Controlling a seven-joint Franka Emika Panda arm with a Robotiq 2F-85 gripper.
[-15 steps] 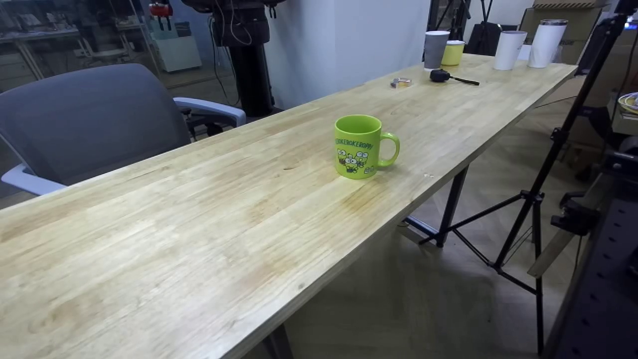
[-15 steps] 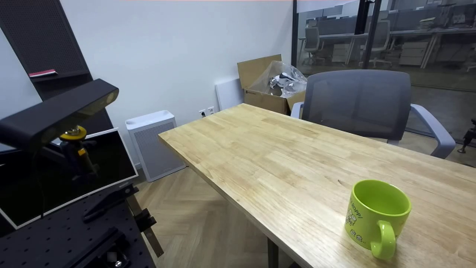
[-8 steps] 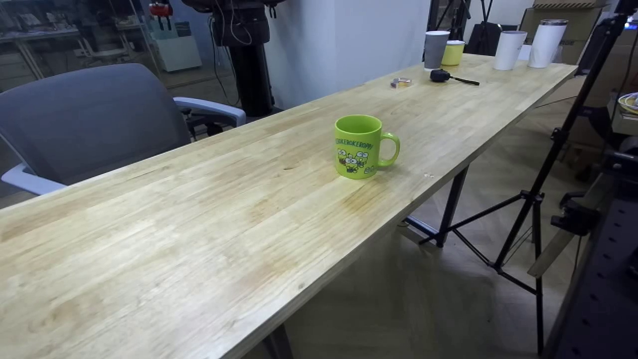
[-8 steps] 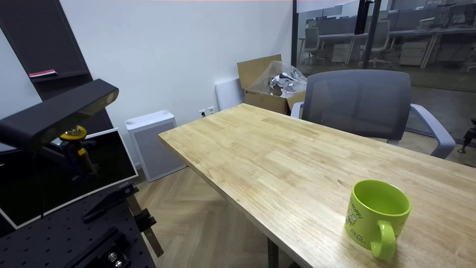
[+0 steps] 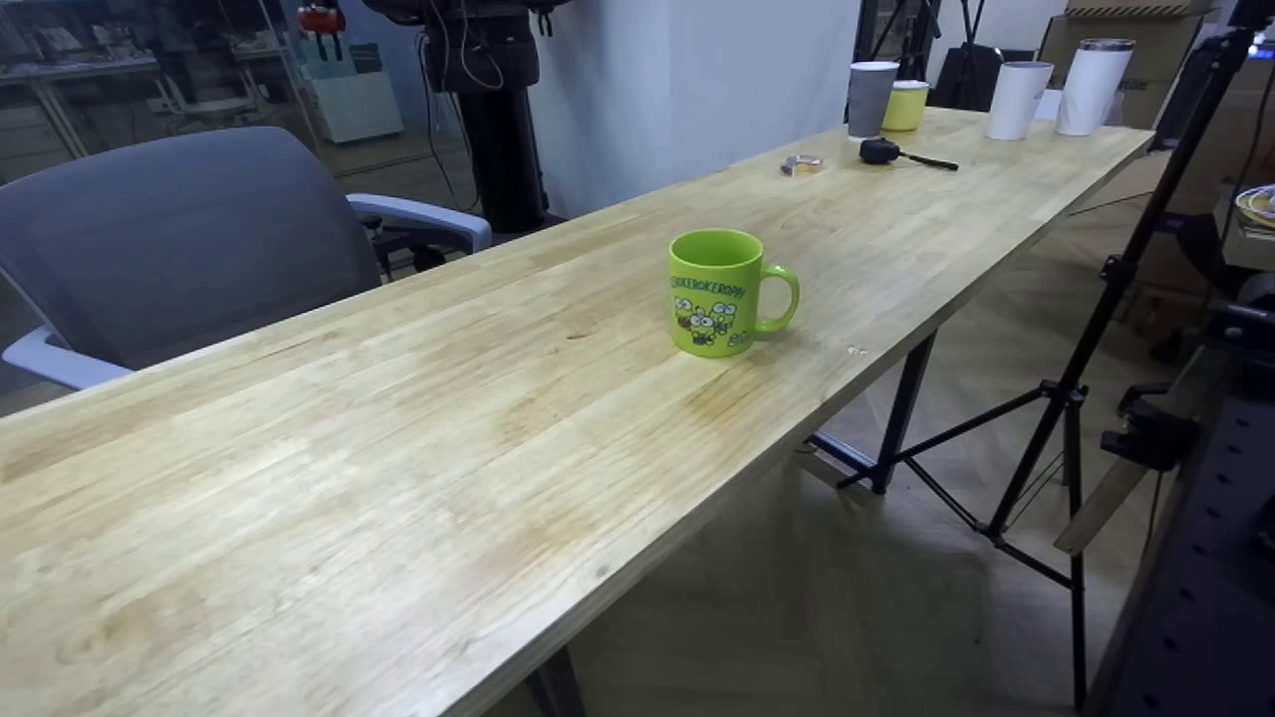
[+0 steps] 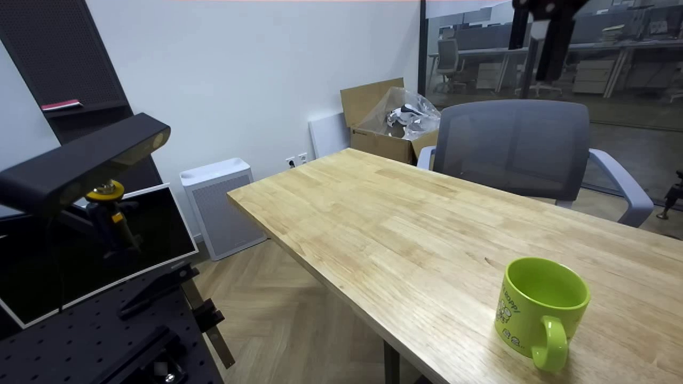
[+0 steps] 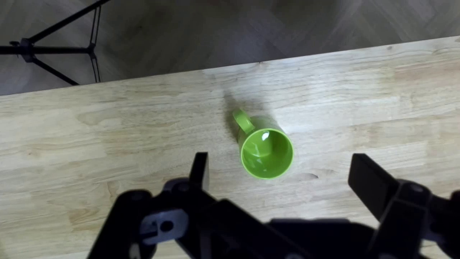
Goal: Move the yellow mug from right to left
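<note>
The yellow mug is lime green-yellow and stands upright on the wooden table, with cartoon faces on its side. In an exterior view it is at the lower right with its handle toward the camera. In the wrist view the mug is seen from above, its handle toward the upper left. My gripper is wide open and empty, high above the table. The mug appears between the fingers, nearer the left one, untouched. Part of the gripper hangs at the top edge of an exterior view.
The wooden table also bears a tape measure, a small packet, a grey cup, a small yellow cup and white tumblers at its far end. A chair and a tripod stand beside it.
A dark gripper finger has come down into the top right of an exterior view, where it did not show before. The mug has not moved.
</note>
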